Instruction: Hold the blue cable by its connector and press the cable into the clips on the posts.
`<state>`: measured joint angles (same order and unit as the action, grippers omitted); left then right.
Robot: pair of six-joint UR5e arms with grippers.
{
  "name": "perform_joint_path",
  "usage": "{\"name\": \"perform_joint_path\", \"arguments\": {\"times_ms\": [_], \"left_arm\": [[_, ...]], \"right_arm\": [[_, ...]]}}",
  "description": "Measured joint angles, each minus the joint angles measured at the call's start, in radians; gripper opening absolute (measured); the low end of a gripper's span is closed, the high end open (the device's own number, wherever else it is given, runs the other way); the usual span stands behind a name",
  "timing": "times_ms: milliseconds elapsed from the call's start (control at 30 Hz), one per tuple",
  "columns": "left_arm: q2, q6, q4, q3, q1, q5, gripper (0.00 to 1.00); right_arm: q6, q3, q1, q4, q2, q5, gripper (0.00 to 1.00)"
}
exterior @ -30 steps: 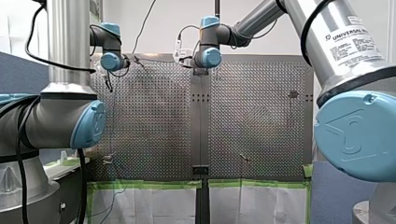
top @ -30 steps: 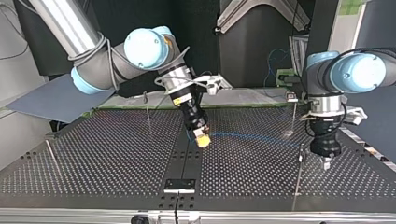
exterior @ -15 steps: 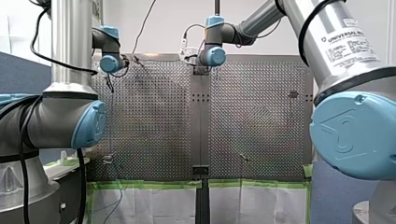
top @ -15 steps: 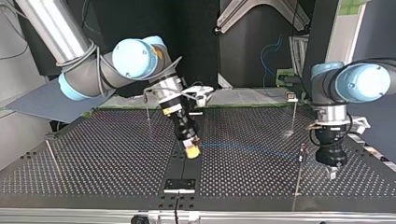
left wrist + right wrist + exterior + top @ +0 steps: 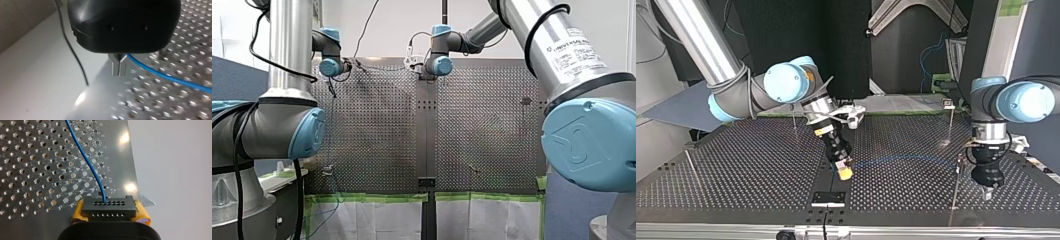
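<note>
In the right wrist view my right gripper [image 5: 109, 214] is shut on the black connector [image 5: 107, 206], with its yellow pads [image 5: 78, 212] on both sides. The blue cable [image 5: 85, 155] leaves the connector over the perforated plate. In the top view my right gripper [image 5: 845, 172] hangs low near the table's middle. The blue cable [image 5: 906, 160] stretches from it past a thin post [image 5: 956, 175] to my left gripper [image 5: 987, 194]. In the left wrist view my left gripper [image 5: 119, 68] has its metal fingers shut, and the blue cable [image 5: 162, 75] runs out sideways from their base.
Other thin posts stand on the perforated table: one far back [image 5: 950, 122] [image 5: 793, 117], one behind my right arm, one leaning at the top view's left [image 5: 692, 169]. A black bracket [image 5: 828, 198] sits at the near edge. A thin black wire [image 5: 72, 50] hangs beside my left gripper.
Both grippers have moved toward the top view's near edge, and the stretched blue cable has come along with them. Neither grip has changed.
</note>
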<state>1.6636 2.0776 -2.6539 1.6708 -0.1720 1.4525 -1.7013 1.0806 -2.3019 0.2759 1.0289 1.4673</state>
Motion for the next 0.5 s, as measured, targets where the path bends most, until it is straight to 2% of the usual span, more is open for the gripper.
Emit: {"name": "perform_joint_path", "arguments": {"times_ms": [167, 333, 500], "left_arm": [[0.026, -0.005, -0.008, -0.007, -0.002, -0.004, 0.0], [0.03, -0.005, -0.008, -0.008, -0.005, -0.009, 0.0], [0.03, -0.004, -0.01, -0.008, -0.005, -0.015, 0.0]], "right_arm": [[-0.01, -0.033, 0.003, -0.002, -0.027, -0.009, 0.0], [-0.02, -0.062, 0.007, -0.009, -0.056, -0.011, 0.0], [-0.023, -0.095, 0.011, -0.025, -0.075, -0.013, 0.0]]}}
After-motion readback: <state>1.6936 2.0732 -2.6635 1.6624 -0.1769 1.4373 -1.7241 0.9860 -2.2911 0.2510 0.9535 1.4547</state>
